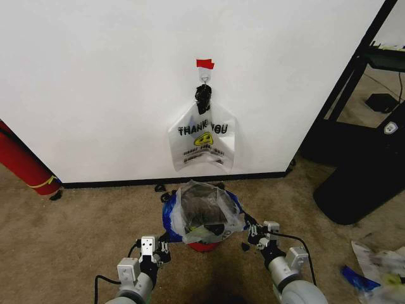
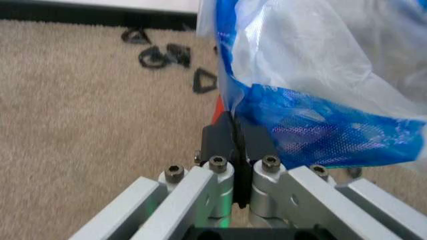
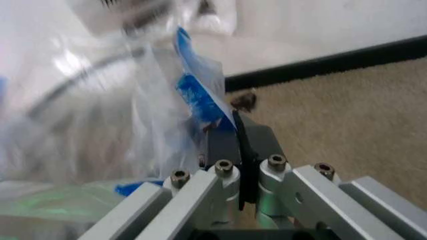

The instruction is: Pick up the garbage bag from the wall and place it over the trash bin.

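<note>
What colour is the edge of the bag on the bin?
Blue, on the garbage bag; clearest in the left wrist view.

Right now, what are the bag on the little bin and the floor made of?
The garbage bag looks like thin, glossy plastic: see-through, crinkled, with blue edges. The floor looks like tan carpet, with a matte, nubby weave. The trash bin is mostly hidden, so I can't tell.

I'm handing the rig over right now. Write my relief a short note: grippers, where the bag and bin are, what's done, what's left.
Left gripper: shut, beside the bin's left side, against the bag's blue edge.
Right gripper: shut, at the bin's right side.
Garbage bag: draped over the trash bin, mouth open, blue edges hanging down the sides.
A similar printed bag hangs on the wall hook.
Done: bag on bin.
Left: check the seating, then back both arms away.
</note>
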{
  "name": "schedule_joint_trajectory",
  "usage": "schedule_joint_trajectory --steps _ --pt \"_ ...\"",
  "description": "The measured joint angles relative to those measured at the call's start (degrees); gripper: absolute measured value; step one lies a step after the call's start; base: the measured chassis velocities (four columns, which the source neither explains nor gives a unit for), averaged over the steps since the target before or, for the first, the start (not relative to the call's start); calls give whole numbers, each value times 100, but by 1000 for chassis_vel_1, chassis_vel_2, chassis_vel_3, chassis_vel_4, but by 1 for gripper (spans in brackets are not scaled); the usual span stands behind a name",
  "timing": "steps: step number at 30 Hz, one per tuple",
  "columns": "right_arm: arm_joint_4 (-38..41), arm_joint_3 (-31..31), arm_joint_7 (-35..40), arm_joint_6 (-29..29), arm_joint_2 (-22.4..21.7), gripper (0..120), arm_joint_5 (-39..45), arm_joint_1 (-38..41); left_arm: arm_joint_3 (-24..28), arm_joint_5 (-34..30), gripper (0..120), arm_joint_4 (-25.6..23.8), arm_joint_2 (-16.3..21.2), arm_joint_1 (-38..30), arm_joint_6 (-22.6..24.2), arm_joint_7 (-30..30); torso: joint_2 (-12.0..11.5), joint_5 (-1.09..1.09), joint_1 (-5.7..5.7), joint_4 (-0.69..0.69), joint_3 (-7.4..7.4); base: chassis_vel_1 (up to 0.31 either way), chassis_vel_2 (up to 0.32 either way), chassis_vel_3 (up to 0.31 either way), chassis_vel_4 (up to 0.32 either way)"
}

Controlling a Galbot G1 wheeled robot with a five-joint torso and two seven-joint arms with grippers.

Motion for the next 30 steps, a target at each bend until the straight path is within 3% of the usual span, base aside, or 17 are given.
schedule_joint_trajectory --steps 9,16,30 --pt "-266 -18 265 -330 -23 0 -29 217 262 249 0 364 22 -27 38 72 0 0 0 0 0 0 0 0 0" --pt "-759 -206 374 -507 144 0 292 771 423 286 0 936 -236 -530 67 93 0 -1 0 0 0 0 0 0 0" --pt "-1505 -560 499 -571 236 0 141 1447 517 585 0 1391 -625 -763 169 121 0 0 0 0 1 0 0 0 0"
